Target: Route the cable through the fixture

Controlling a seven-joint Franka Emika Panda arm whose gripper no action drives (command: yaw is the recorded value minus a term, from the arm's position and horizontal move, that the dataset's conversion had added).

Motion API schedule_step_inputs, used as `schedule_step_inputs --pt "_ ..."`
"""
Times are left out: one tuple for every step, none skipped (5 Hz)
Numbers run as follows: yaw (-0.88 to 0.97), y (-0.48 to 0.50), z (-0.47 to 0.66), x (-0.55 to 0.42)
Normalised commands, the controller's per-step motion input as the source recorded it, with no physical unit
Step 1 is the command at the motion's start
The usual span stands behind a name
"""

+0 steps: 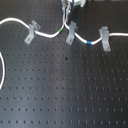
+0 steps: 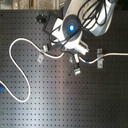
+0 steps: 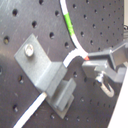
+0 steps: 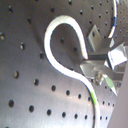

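Cable routing on the pegboard tabletop (image 1: 60, 95), pincer holding the cord by the middle clip

Going left to right in the first exterior view: the cable (image 1: 47, 35) passes the left clip post (image 1: 31, 32), shows its green band (image 1: 60, 30), rises to the pincer (image 1: 66, 20) beside the fixture (image 1: 71, 32), then runs past the blue band (image 1: 89, 43) to the right clip post (image 1: 105, 38). Looks light, thin and floppy, so it'll sag and loop (big loop in the second wrist view) rather than push. Pincer fingers (image 3: 102, 62) look pinched narrow on it in the first wrist view. I'd hold close to the fork, near the green band, since it probably slips if held loosely.
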Motion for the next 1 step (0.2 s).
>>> schedule_step_inputs --pt "0.14 0.203 0.13 0.035"
